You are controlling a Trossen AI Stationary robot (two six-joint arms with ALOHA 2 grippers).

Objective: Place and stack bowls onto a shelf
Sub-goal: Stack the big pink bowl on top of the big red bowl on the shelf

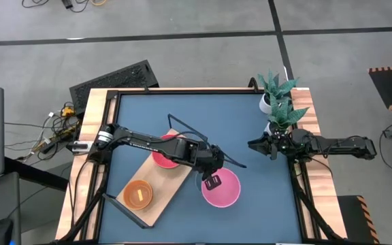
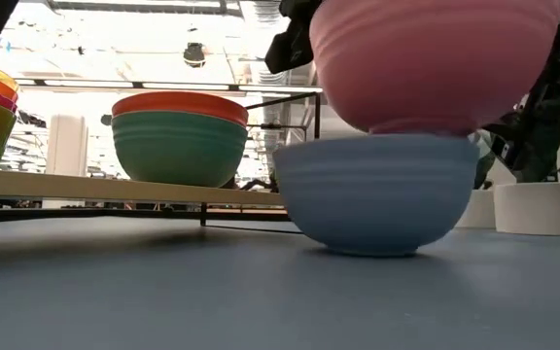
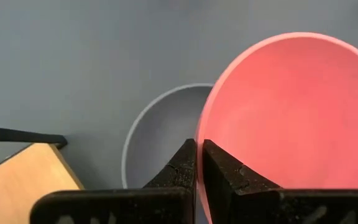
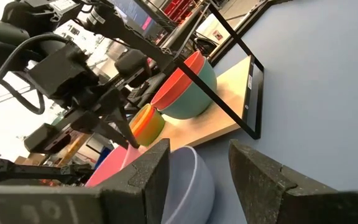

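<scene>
Near the middle of the blue table (image 1: pixel 250 136), the left pincer (image 1: pixel 211 181) is clamped on the rim of a round pink plastic bowl (image 1: pixel 222 188), one dark finger (image 3: pixel 178 171) outside the wall and the other inside it. The low view shows this pink bowl held with its base in the air, about level with the rim of a round pale blue plastic bowl (image 2: pixel 377 192), which stands on the table; the pink bowl is off to one side over it rather than nested square. From the left wrist view, part of the pale blue bowl's rim shows beside the pink wall.

Just beside these two lies the long light-wood shelf (image 1: pixel 156 197) on its thin black wire frame, set at a slant across the table. On it stand two stacks: an orange bowl nested in a teal bowl (image 2: pixel 179 147) at the end nearer the pink bowl, and, at the other end, a stack topped by a yellow-orange bowl (image 1: pixel 138 194).

The right pincer (image 1: pixel 258 144) hangs at the table's right edge, well apart from the bowls, its fingers parted with nothing between them, close to a white pot with a green plant (image 1: pixel 278 92).
</scene>
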